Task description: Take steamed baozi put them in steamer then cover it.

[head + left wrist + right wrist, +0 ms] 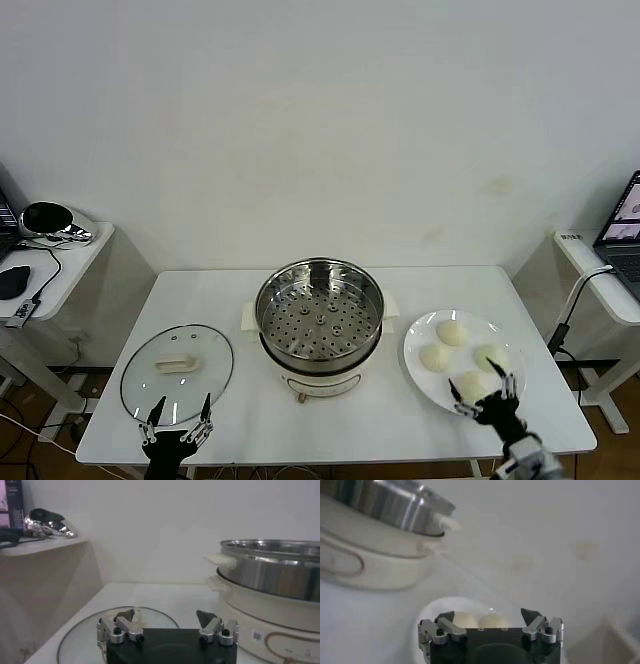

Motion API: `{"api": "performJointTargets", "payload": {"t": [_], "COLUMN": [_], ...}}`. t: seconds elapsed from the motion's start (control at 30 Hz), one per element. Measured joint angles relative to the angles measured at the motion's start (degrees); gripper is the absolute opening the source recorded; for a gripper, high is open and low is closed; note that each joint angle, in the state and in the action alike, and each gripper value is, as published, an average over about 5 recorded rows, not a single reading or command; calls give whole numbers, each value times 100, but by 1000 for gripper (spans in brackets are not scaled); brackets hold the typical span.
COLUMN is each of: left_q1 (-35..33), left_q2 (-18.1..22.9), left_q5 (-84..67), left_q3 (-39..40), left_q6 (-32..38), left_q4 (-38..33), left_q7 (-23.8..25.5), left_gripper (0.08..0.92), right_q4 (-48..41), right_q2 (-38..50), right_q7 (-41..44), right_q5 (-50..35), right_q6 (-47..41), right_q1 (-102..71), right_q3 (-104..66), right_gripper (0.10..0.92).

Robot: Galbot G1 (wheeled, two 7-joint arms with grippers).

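**Reaching for the first baozi**

Hovering the right gripper (484, 394), fingers wide, over the near plate (420, 372) edge; four baozi (452, 332) lying just beyond the fingers; needing a descent around the nearest; steamer (320, 318) standing empty mid-desk; cover (177, 368) resting left, beside the wide-open left gripper (178, 417).

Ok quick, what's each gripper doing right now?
Left gripper: open, empty, above the near edge of the glass lid.
Right gripper: open, empty, over the baozi.
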State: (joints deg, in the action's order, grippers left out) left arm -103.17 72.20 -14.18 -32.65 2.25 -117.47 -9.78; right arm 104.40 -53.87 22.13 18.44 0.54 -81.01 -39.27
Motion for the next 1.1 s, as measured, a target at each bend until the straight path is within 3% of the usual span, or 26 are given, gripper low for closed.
{"api": "performJointTargets", "payload": {"t": [0.53,0.77,1.1], "left_q1": [16,-10,34], "left_q2": [-16,-25,-29], "left_q5": [306,392,490], "left_q3": [-256,-383,-556], "left_q6": [-155,-174,-180], "left_q4": [-7,-34,-4], "left_q7": [39,54,59], "left_gripper": [823,823,823], "right_q4": [-1687,-2497,-3550], "right_q2": [1698,1747,1306], "right_q7": [2624,3398,3846], "right_q5": [334,257,332], "right_q6": [-359,-275,-226], "right_q1": [3532,5046,6222], "right_q3": [2613,4126,5535], "right_gripper": [823,823,823]}}
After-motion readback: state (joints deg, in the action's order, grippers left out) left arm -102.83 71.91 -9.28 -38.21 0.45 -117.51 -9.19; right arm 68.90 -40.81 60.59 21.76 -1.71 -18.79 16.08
